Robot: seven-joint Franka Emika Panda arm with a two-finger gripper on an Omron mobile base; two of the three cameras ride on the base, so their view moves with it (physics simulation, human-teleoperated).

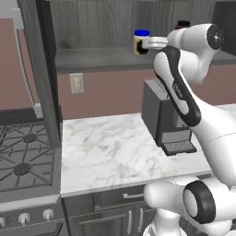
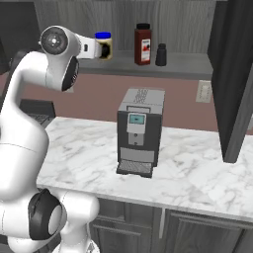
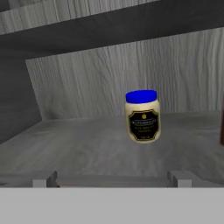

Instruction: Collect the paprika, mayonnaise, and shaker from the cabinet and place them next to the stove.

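Pincer (image 3: pixel 112 178) wide open | mayonnaise (image 3: pixel 142 115) ahead, seemingly apart, upright on shelf (image 3: pixel 78 148)

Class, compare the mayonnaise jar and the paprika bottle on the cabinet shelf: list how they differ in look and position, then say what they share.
The mayonnaise is a short, wide cream jar; the paprika is a taller, slimmer red-brown bottle. The mayonnaise has a blue lid, the paprika a black cap. The mayonnaise stands directly ahead of the open gripper; the paprika stands further along, beside the shaker. Both stand upright on the cabinet shelf and carry labels.
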